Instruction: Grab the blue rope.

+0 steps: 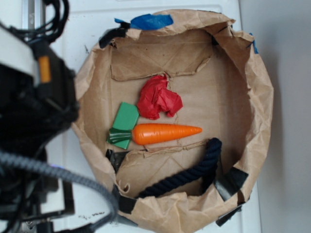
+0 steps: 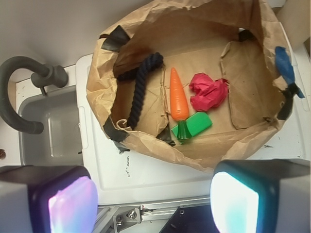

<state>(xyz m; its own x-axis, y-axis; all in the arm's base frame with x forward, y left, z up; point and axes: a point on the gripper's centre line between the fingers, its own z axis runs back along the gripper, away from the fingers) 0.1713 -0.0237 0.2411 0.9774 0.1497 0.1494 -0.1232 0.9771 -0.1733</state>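
The blue rope (image 1: 187, 172) is a thick dark navy twisted cord. It lies curved along the near wall of the brown paper tray (image 1: 257, 97), right of and below the orange carrot (image 1: 165, 133). In the wrist view the rope (image 2: 138, 90) lies in the tray's left part, left of the carrot (image 2: 178, 94). My gripper (image 2: 153, 201) is open and empty, its two pads wide apart. It hovers high above the white surface, outside the tray's edge and well away from the rope. In the exterior view only the black arm (image 1: 29, 111) shows at the left.
A crumpled red paper ball (image 1: 158, 97) and a green block (image 1: 124, 124) lie beside the carrot. Blue tape (image 1: 150, 20) sticks to the tray's far rim. A grey sink with a curved faucet (image 2: 29, 92) lies left of the tray.
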